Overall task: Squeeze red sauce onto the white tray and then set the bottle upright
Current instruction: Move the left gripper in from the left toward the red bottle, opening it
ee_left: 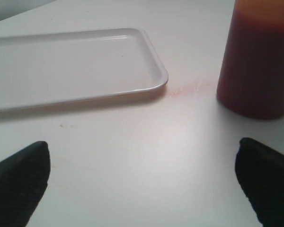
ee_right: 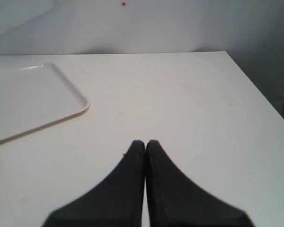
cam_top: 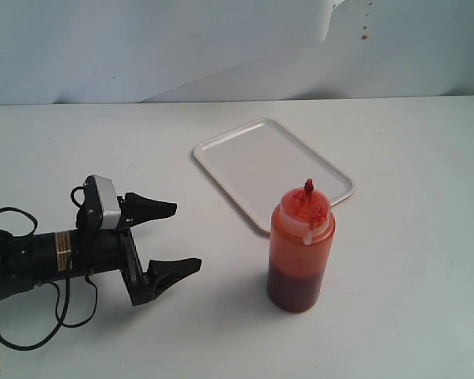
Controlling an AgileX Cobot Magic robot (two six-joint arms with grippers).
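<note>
The bottle (cam_top: 300,249) stands upright on the table, just in front of the white tray's (cam_top: 270,170) near corner. Its wall is orange-stained, with darker red sauce (cam_top: 295,286) filling the lower part. The red cap and nozzle point up. My left gripper (cam_top: 182,237) is open, to the left of the bottle and apart from it, with nothing between its fingers. In the left wrist view the bottle (ee_left: 258,61) rises beyond the right finger (ee_left: 267,179), and the tray (ee_left: 75,66) lies bare. My right gripper (ee_right: 146,143) is shut on nothing, out of the exterior view.
A faint pink smear (ee_left: 184,90) marks the table between tray and bottle. A white backdrop (cam_top: 182,47) rises behind the table, with small red specks (cam_top: 364,33). The table's right edge (ee_right: 260,90) shows in the right wrist view.
</note>
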